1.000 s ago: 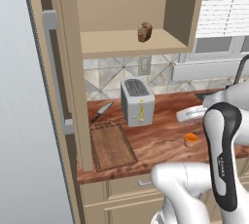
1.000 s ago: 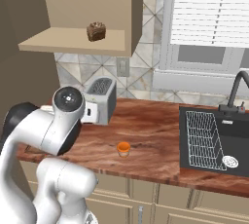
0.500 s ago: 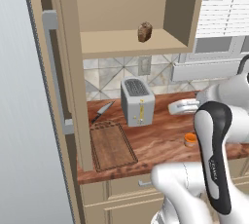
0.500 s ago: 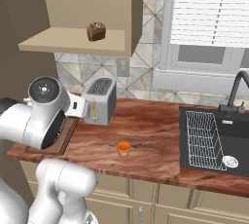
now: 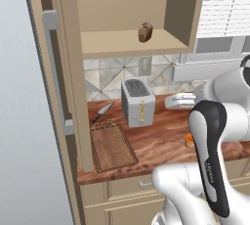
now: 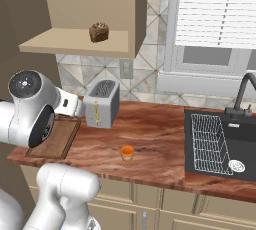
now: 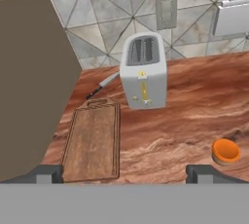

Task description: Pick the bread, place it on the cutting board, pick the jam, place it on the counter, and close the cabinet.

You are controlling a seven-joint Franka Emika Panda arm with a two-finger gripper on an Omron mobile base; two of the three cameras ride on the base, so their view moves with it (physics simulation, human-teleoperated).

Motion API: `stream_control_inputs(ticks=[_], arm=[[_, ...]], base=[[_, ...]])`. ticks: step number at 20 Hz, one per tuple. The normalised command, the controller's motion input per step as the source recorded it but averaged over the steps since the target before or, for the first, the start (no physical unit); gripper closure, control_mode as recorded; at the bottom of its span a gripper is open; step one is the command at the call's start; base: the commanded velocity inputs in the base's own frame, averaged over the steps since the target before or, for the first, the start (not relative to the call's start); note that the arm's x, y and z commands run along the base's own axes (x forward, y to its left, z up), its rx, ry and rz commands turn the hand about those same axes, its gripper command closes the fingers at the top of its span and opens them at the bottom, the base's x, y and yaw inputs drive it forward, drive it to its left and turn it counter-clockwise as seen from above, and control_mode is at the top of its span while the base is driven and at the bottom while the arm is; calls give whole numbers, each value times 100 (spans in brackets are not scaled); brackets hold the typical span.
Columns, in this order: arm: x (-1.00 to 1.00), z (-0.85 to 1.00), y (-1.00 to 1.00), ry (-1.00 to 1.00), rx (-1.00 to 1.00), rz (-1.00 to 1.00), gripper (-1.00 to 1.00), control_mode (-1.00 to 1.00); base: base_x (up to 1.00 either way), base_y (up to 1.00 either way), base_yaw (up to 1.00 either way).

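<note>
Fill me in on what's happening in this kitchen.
The robot's gripper is open and empty, looking down over the counter. The bread sits on the open cabinet shelf, the jam stands on the counter, and the cutting board lies bare beside the toaster.

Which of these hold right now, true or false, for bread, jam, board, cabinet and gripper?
1. The bread sits on the cabinet shelf. True.
2. The jam is on the cutting board. False: it stands on the counter, apart from the board.
3. The cabinet is closed. False: its door stands open and the shelf is exposed.
4. The gripper is open and holds nothing. True.
5. A knife lies on the counter behind the board, beside the toaster. True.
6. The bread is in the toaster. False: it is on the shelf above.
</note>
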Motion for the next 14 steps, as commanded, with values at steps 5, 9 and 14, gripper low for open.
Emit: stream_control_inputs(ticks=[5,9,14], arm=[[-4,25,10,0,0,-8,-100,-100],[-2,28,8,0,0,-9,-100,-100],[-1,29,8,0,0,-9,-100,-100]], base=[[0,0,0],[0,0,0],[0,0,0]])
